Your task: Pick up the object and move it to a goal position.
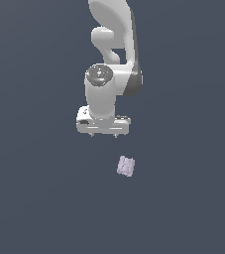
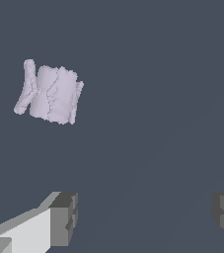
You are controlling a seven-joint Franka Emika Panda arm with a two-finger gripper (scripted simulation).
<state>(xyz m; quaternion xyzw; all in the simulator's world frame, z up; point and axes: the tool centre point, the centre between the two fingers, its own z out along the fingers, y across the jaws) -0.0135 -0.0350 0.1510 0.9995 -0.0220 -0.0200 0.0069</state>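
Observation:
The object [image 1: 126, 166] is a small pale lavender, roughly square block with faint grooves, lying on the dark grey floor. In the exterior view it sits below the gripper and a little toward the exterior view's right. It also shows in the wrist view [image 2: 50, 93], apart from the fingers. My gripper [image 1: 104, 134] hangs from the white arm, pointing down, open and empty. In the wrist view the two grey fingertips [image 2: 64, 218] stand wide apart with nothing between them.
The white Panda arm [image 1: 115, 49] rises above the gripper toward the top of the exterior view. A plain dark grey surface [image 1: 34, 198] surrounds the block.

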